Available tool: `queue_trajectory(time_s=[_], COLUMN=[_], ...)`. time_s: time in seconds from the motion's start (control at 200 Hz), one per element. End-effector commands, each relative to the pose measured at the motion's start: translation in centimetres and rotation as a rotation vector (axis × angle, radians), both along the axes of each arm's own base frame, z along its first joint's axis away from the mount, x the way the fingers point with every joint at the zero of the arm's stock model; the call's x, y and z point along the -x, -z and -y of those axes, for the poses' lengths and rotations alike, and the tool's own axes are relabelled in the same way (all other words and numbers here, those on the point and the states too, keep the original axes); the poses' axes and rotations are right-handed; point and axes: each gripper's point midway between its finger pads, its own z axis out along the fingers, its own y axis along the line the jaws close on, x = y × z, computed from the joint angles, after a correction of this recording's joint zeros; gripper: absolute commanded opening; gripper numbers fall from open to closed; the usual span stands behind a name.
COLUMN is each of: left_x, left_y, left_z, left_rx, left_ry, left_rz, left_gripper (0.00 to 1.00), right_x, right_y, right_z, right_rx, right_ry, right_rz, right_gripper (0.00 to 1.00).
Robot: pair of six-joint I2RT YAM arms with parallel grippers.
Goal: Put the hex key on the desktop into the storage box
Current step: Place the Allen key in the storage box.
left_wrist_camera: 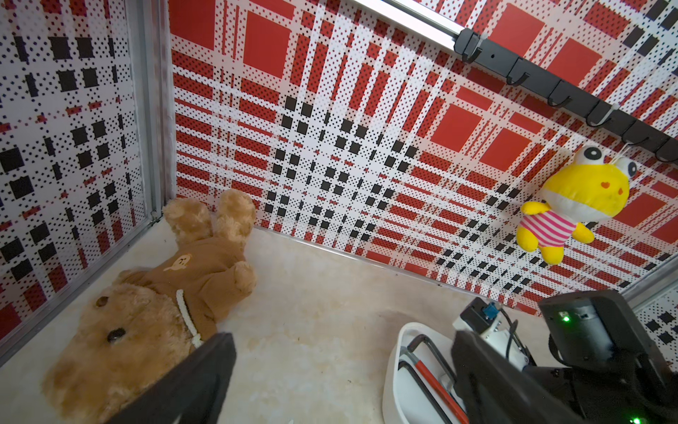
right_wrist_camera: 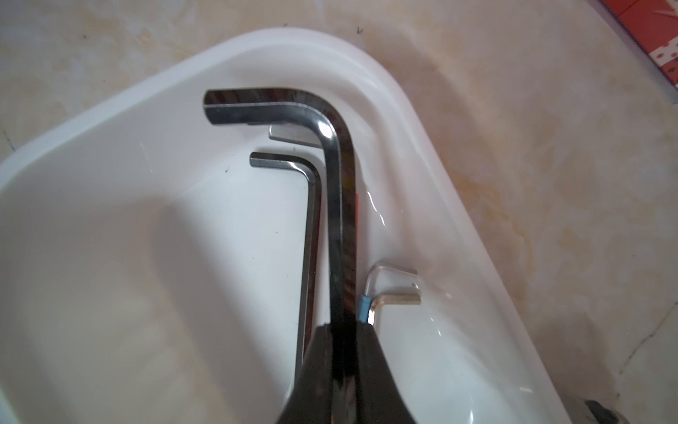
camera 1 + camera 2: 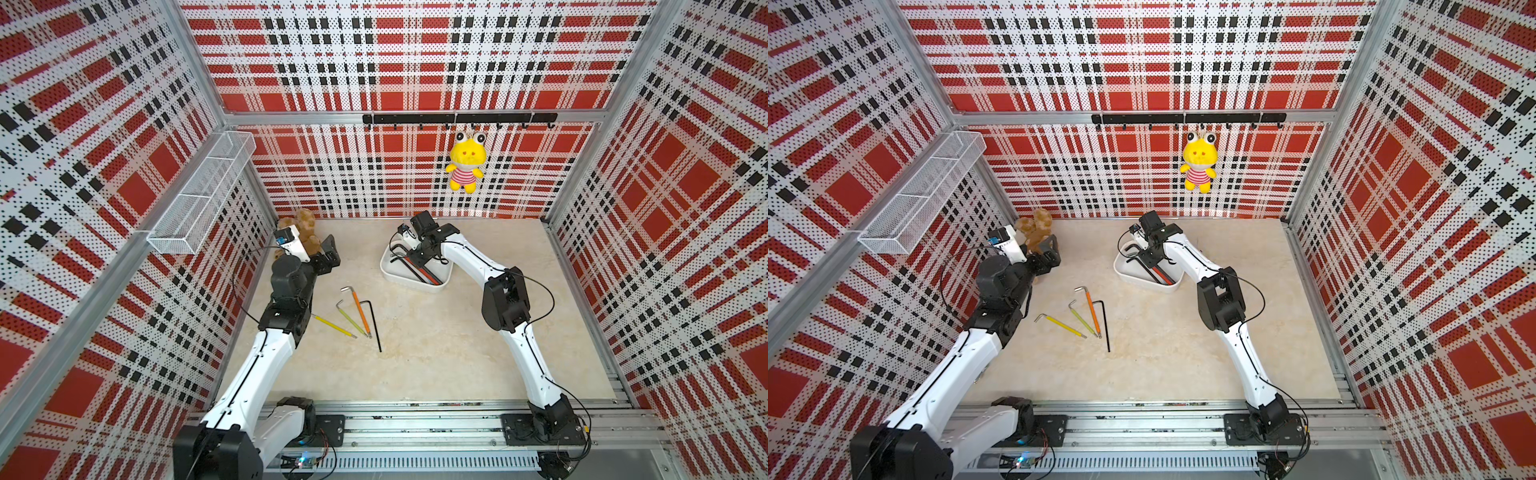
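Right jaws: clamped on thick dark hex key in storage box
Left jaws: wide apart, beside teddy bear

we see the pale desktop. on it sit the white storage box near the back and a brown teddy bear in the far left corner. 4 keys lie close together in the middle: a yellow hex key, a green hex key, an orange hex key and a black hex key.
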Motion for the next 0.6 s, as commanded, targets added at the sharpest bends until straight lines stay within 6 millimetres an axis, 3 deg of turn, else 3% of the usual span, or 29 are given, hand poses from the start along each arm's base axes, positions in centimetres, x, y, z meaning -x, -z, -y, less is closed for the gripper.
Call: queue_trajectory(time_s=[0.0, 0.266, 0.466, 0.591], left_x=[-0.2, -0.3, -0.3, -0.3], left_y=[-1.3, -1.2, -1.3, -1.2], left_z=[0.0, 0.0, 0.0, 0.0], left_rx=[0.004, 0.004, 0.003, 0.003], left_ry=[0.008, 0.009, 0.008, 0.007], left_rz=[0.036, 0.034, 0.035, 0.034], left_gripper=[0.99, 0.99, 0.99, 0.99], right_x=[0.6, 1.1, 1.2, 0.8], right_y=[2.2, 4.4, 4.7, 4.4], right_z=[0.3, 0.4, 0.4, 0.5], right_rx=[0.017, 0.032, 0.023, 0.026], right_ry=[0.008, 0.016, 0.024, 0.039], right_rz=[-0.059, -0.102, -0.113, -0.096], right_gripper=[0.00, 0.00, 0.00, 0.18])
